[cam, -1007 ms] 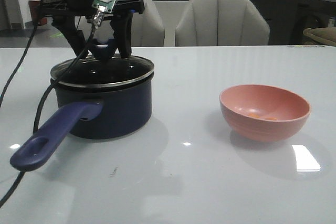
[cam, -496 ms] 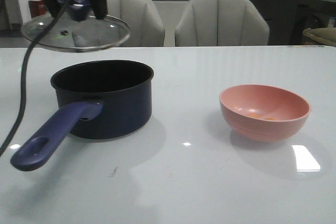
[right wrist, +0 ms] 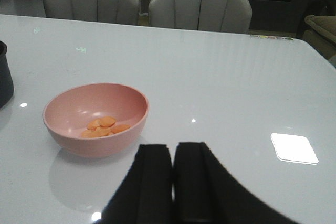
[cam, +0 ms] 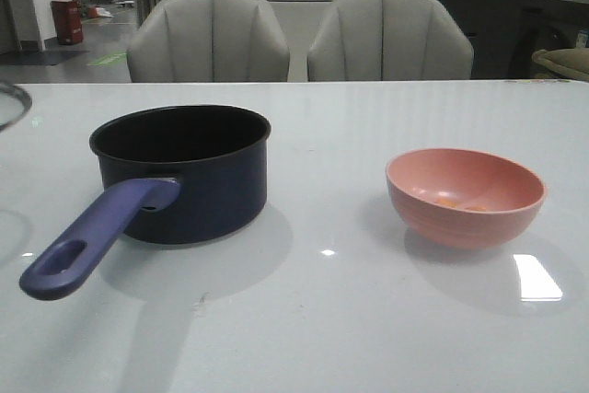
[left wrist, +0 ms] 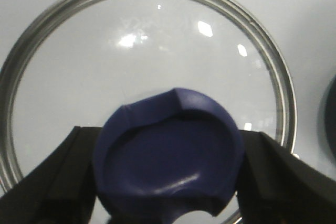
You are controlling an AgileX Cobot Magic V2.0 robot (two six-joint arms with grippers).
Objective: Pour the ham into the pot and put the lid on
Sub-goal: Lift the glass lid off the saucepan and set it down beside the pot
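Two end effectors: your left end effector [left wrist: 168,182] clamps the lid [left wrist: 147,72] by its knob [left wrist: 168,166] off the table's [cam: 368,319] left edge; your right end effector [right wrist: 173,182] hangs with fingers pressed together, empty. The uncovered pot [cam: 184,177] sits toward the left edge, and the ham [right wrist: 103,126] lies in the pink bowl [cam: 465,195] toward the right.

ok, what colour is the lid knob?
Dark blue knob, on the glass lid, gripped by the left gripper. Best seen in the left wrist view.
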